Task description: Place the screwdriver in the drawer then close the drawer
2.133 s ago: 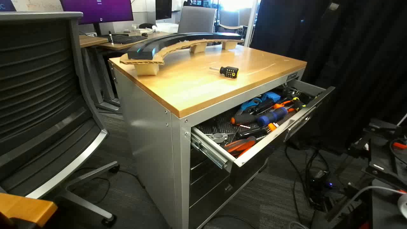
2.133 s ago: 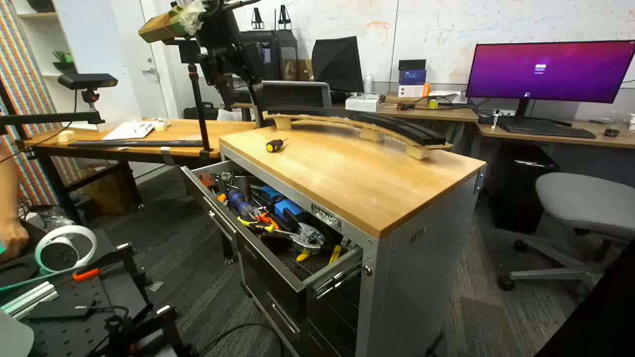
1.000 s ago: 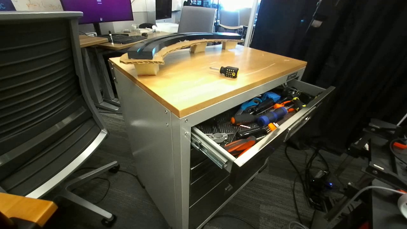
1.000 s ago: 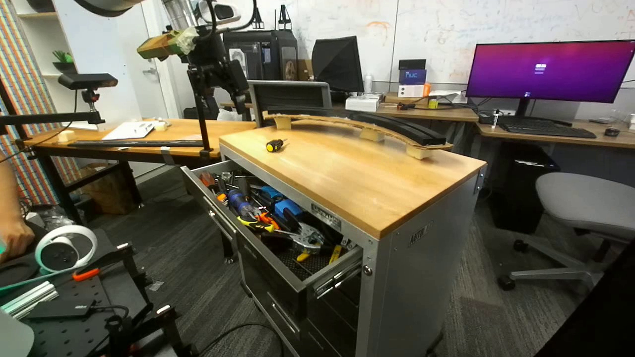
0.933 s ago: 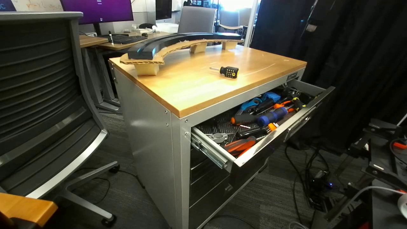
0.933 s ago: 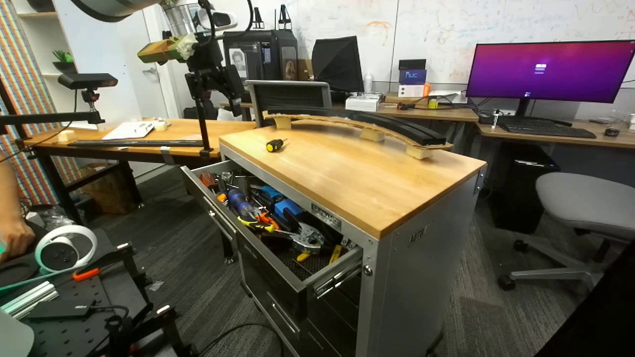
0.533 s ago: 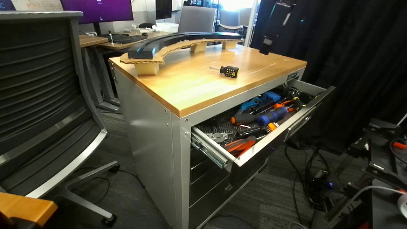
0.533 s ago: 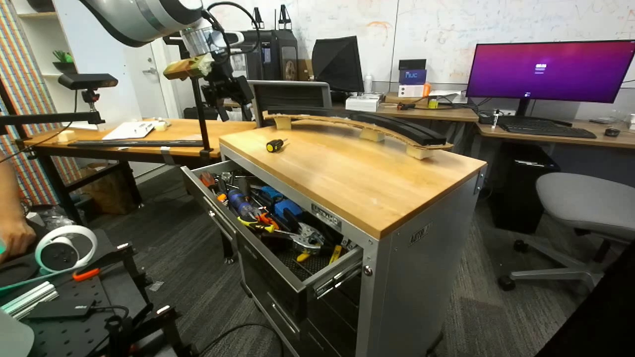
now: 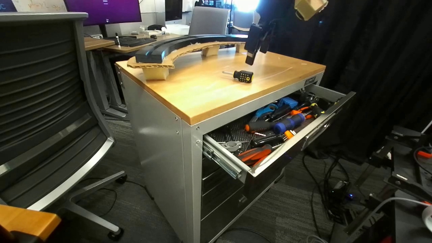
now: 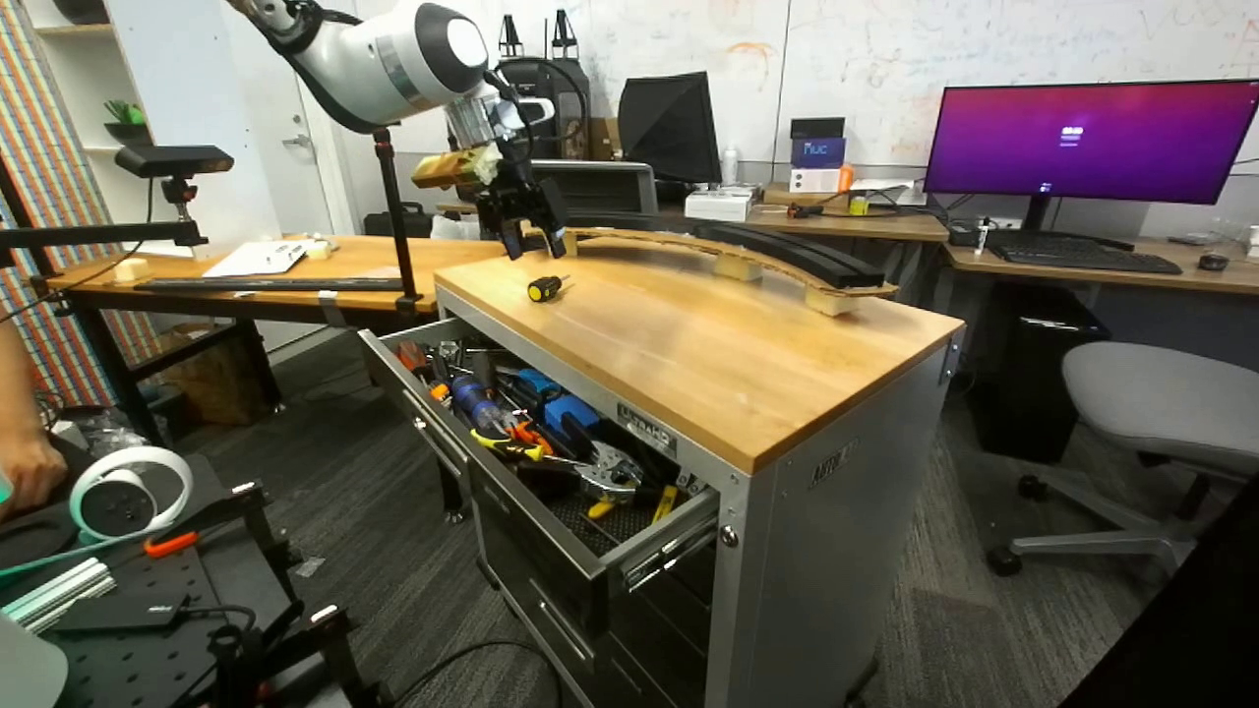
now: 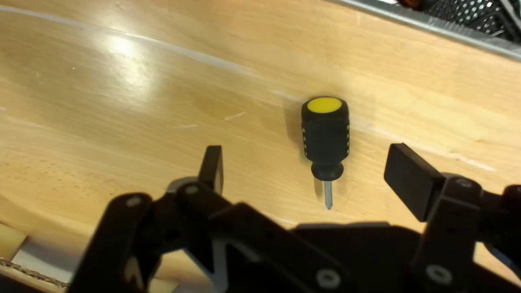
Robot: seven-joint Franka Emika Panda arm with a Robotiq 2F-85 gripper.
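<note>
As gripper (image 11: 311,175) swings in toward screwdriver (image 11: 326,146), wide w/ 0 held, pick's prob. next. Near-side drawer (image 9: 283,148) is pulled out.

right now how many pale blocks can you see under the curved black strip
3. In an exterior view: the near block, the middle block and the far block, which is partly behind the claw. Others could be hidden behind the strip.

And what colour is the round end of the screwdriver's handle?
Yellow. The screwdriver shows that end best in the wrist view.
</note>
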